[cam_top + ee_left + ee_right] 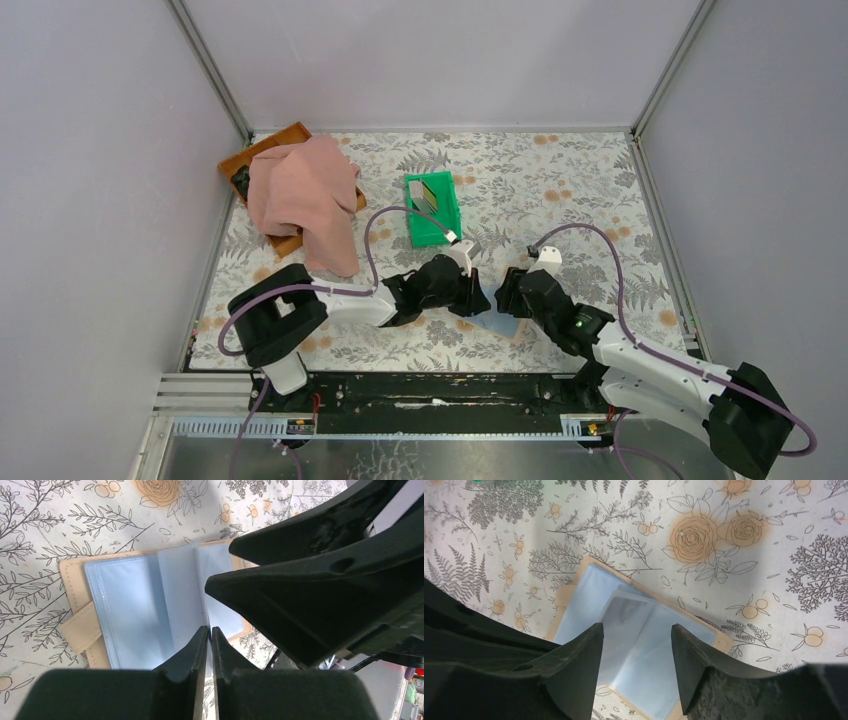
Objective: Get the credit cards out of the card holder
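The card holder [500, 324] lies open on the floral tablecloth between my two grippers, pale blue sleeves up and tan edge showing [125, 610] [659, 645]. One middle leaf stands raised. My left gripper [210, 628] is closed to a thin slit over the lower edge of that leaf and appears to pinch it. My right gripper [636, 630] hovers open just above the holder with nothing between its fingers [300, 580]. No card shows in the sleeves I can see. Credit cards [428, 195], grey and yellowish, stand in the green bin [445, 228].
A pink cloth [305, 195] drapes over a brown tray [250, 155] at the back left. The green bin sits behind the left gripper [478, 295]. Grey walls close the table on three sides. The right gripper [505, 290] is close beside the left one.
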You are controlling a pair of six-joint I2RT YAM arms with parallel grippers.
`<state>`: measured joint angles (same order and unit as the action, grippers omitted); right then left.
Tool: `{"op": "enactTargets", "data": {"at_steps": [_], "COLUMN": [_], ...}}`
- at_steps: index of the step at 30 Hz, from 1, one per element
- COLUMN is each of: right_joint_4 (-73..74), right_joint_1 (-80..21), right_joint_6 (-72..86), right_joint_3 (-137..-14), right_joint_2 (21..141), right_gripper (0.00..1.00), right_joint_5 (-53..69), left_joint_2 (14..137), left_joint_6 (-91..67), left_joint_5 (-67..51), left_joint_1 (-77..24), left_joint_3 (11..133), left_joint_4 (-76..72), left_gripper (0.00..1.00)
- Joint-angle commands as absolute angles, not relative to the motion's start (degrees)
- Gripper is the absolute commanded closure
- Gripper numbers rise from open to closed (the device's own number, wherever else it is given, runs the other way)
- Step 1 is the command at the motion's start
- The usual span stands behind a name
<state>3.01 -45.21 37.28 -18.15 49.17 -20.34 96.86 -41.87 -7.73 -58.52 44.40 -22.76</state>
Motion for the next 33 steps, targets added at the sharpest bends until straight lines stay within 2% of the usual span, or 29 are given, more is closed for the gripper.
{"op": "enactTargets", "data": {"at_steps": [1, 17, 33], "right_joint_4": [4.7, 2.2, 3.9], "right_joint_1": [-45.0, -45.0, -45.0], "right_joint_6": [36.6, 36.3, 37.2], "right_joint_3": [-24.2, -24.3, -21.3], "right_joint_2": [50.7, 56.2, 51.7], "right_gripper": [0.4, 0.39, 0.4], "right_joint_5": [-23.6, -20.4, -21.2], "left_joint_2": [98.3, 98.8, 98.2], "left_joint_6": [-41.7, -41.6, -41.7], "left_joint_5": [-8.0, -7.6, -6.7], "left_joint_1": [-59.2, -59.6, -59.5], "left_joint_3": [46.0, 46.0, 45.2], "left_joint_4": [-23.2, -23.4, -23.6], "left_gripper": [0.87, 0.88, 0.86]}}
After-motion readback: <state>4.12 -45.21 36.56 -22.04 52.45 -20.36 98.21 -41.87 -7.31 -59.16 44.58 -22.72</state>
